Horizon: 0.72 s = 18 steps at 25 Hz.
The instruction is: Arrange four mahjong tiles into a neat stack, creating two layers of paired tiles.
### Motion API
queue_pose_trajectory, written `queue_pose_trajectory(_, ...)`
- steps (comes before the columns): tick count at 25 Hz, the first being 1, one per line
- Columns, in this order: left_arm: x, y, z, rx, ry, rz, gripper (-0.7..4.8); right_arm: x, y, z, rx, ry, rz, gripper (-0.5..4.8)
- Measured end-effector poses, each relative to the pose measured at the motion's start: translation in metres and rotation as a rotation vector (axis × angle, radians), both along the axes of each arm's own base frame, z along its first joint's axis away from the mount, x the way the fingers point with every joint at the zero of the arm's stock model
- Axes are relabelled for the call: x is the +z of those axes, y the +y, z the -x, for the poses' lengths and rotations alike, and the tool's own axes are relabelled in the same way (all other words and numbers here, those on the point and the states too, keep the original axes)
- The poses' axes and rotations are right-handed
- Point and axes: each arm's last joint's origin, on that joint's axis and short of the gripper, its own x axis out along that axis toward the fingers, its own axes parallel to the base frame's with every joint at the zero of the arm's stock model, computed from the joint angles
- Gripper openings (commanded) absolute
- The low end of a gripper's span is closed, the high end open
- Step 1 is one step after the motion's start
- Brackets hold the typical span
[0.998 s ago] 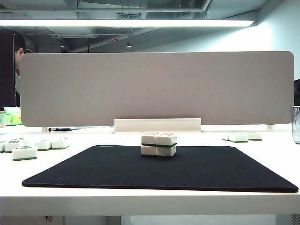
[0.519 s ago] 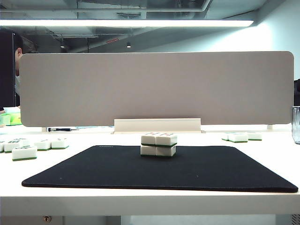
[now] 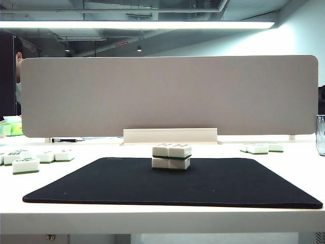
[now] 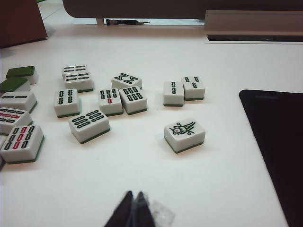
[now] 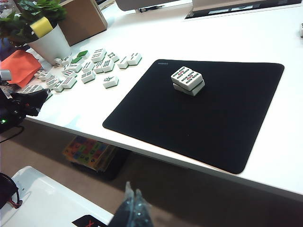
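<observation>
The four mahjong tiles stand as one stack (image 3: 171,156), two wide and two high, white with thin green bands, near the far middle of the black mat (image 3: 172,185). The right wrist view shows the stack (image 5: 188,80) from above, its top faces marked red and green. My left gripper (image 4: 133,195) is shut and empty, low over the bare white table beside the loose tiles, left of the mat (image 4: 279,142). My right gripper (image 5: 132,190) is shut and empty, hanging off the table's front edge, well short of the mat (image 5: 199,118). Neither gripper shows in the exterior view.
Several loose tiles (image 4: 111,101) lie left of the mat, one bird-marked tile (image 4: 185,134) nearest it; more loose tiles (image 3: 261,148) lie at the right. A grey partition (image 3: 172,96) closes the back. A glass (image 3: 321,134) stands far right. A plant pot (image 5: 49,42) and box (image 5: 83,19) stand far left.
</observation>
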Motion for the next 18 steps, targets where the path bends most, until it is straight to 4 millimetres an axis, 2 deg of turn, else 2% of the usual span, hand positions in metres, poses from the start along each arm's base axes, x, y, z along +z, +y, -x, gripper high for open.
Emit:
queue_pose_trajectory(7, 0.0, 0.0, 0.0, 0.0, 0.0, 0.0, -0.06, 0.0, 0.0, 0.0, 0.008, -0.021, 0.027, -0.01)
queue_pose_trajectory(10, 0.0, 0.0, 0.0, 0.0, 0.0, 0.0, -0.06, 0.001, -0.001, -0.011, -0.033, -0.106, 0.074, -0.01)
queue_pose_trajectory(15, 0.0, 0.0, 0.0, 0.0, 0.0, 0.0, -0.06, -0.013, -0.001, -0.049, -0.129, -0.196, 0.089, -0.01)
queue_pose_trajectory(16, 0.0, 0.0, 0.0, 0.0, 0.0, 0.0, -0.06, -0.024, -0.001, -0.069, -0.161, -0.218, 0.065, -0.01)
queue_pose_trajectory(18, 0.0, 0.0, 0.0, 0.0, 0.0, 0.0, -0.06, -0.044, -0.001, -0.094, -0.196, -0.255, 0.015, -0.01)
